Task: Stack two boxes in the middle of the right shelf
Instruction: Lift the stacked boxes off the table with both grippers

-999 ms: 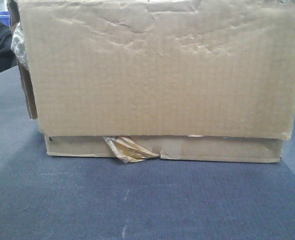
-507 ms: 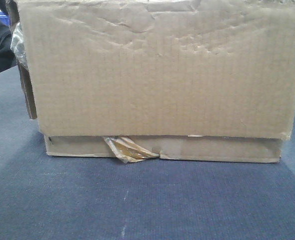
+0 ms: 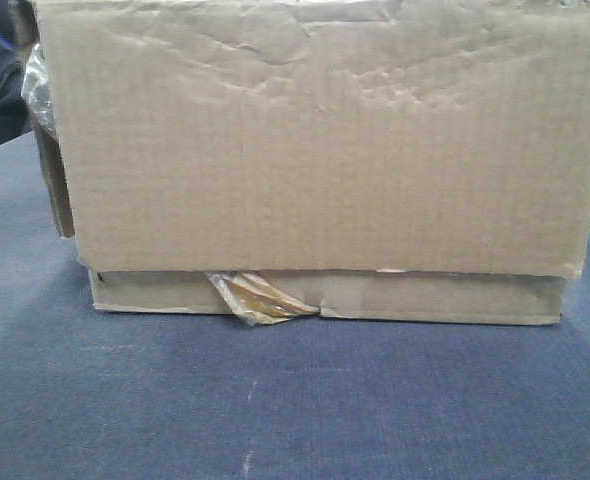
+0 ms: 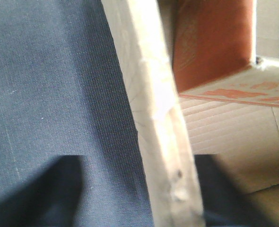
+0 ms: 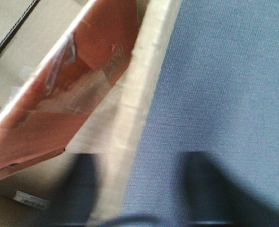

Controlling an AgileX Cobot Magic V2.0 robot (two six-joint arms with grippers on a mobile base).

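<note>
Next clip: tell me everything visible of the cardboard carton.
The cardboard carton is plain brown corrugated board, wide enough to fill the front view. Its creased, dented front panel overhangs a lower strip where yellowish tape peels away. It sits upright on blue-grey fabric. In the wrist views its pale wall edges run between the spread fingers of the left end effector and right end effector; reddish-brown board shows inside.

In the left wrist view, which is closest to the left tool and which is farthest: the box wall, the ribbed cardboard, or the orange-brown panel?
1. Box wall: straddled by the left tool, nearest.
2. Ribbed cardboard: just right of the wall, inside.
3. Orange-brown panel: top right, beyond the ribbed cardboard.
</note>
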